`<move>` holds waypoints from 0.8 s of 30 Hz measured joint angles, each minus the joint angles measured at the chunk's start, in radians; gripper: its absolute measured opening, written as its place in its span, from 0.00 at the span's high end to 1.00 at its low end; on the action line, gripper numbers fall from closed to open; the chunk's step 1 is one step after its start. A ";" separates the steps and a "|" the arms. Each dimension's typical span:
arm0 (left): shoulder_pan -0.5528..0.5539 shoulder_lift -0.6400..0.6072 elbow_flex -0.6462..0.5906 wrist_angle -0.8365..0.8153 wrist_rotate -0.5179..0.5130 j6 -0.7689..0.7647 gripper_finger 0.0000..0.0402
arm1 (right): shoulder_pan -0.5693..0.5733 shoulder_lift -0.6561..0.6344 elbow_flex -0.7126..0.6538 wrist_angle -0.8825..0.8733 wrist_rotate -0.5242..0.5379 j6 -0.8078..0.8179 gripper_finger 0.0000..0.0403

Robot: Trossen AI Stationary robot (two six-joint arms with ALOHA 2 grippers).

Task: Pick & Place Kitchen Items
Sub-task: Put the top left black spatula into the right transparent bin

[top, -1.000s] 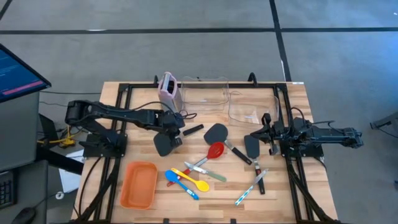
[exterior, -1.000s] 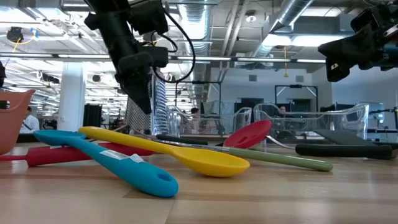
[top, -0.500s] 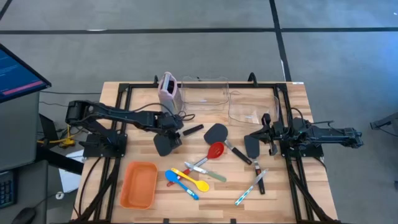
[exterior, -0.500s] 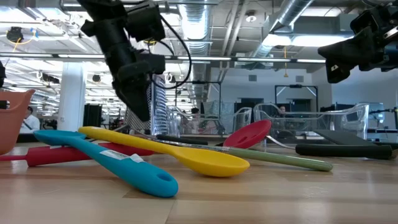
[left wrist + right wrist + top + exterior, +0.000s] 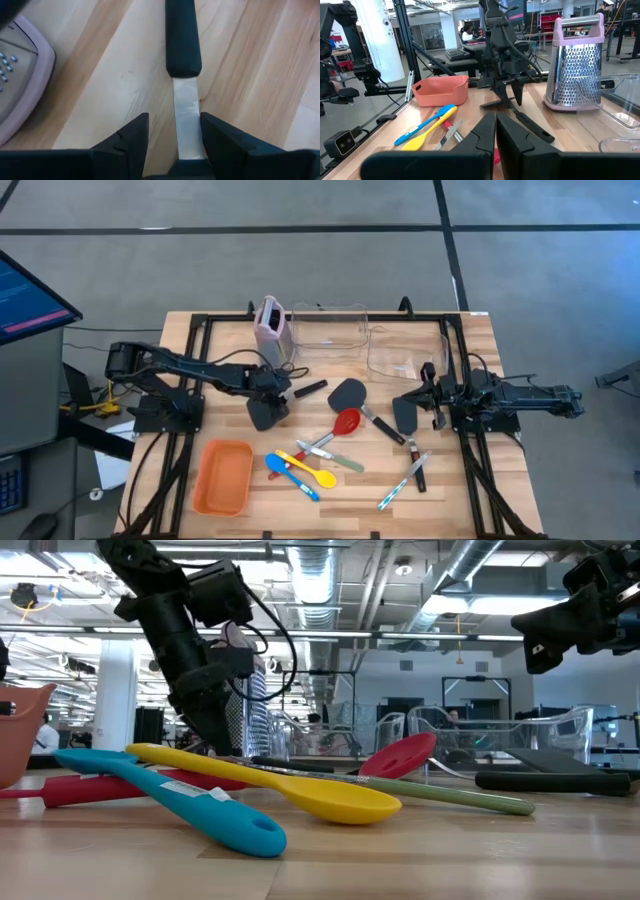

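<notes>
Black spatula (image 5: 183, 60) between left gripper (image 5: 174, 137) fingers, seemingly ungripped

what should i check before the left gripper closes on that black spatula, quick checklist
1. Left gripper open, one finger either side of the black spatula: ok.
2. Metal neck centred in the gap: no, it is right up against the right-hand finger.
3. Fingers low enough on the table: cannot tell; the low view shows the arm down near the surface, but contact is hidden.
4. Grater clear of the gripper: ok, it stands apart beside it.
5. Right gripper out of the way: ok, shut and waiting on the far side.
6. Other utensils clear: ok, the red spoon lies apart.
</notes>
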 joint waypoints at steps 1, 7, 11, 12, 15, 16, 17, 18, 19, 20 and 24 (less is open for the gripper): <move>0.000 0.000 -0.006 0.007 0.000 0.000 0.59 | 0.000 0.000 0.000 0.000 0.000 0.000 0.98; 0.000 0.004 -0.015 0.024 0.001 0.000 0.59 | 0.000 0.000 0.000 0.000 0.000 0.000 0.98; 0.000 0.041 -0.014 0.044 0.023 0.000 0.60 | 0.000 0.000 0.000 -0.001 0.000 0.000 0.98; 0.000 0.055 -0.013 0.050 0.035 0.000 0.60 | 0.000 0.000 0.000 0.000 0.000 0.000 0.98; 0.000 0.100 -0.012 0.072 0.048 0.000 0.59 | 0.000 0.000 0.000 -0.001 0.000 0.000 0.98; 0.000 0.114 -0.011 0.081 0.045 -0.001 0.59 | 0.000 0.000 0.000 -0.001 0.000 0.000 0.98; 0.000 0.125 -0.011 0.084 0.046 0.000 0.59 | 0.000 0.000 0.000 -0.001 0.000 0.000 0.98; 0.000 0.135 -0.011 0.089 0.046 0.001 0.60 | 0.000 0.000 0.000 -0.001 0.000 0.000 0.98; 0.000 0.142 -0.011 0.094 0.044 0.001 0.60 | 0.000 0.000 0.000 -0.001 0.000 0.000 0.98; 0.000 0.147 -0.011 0.098 0.043 0.001 0.61 | 0.000 0.000 0.000 -0.001 0.000 0.000 0.98; 0.000 0.144 -0.012 0.102 0.042 0.002 0.64 | 0.000 0.000 0.000 -0.001 0.000 0.001 0.98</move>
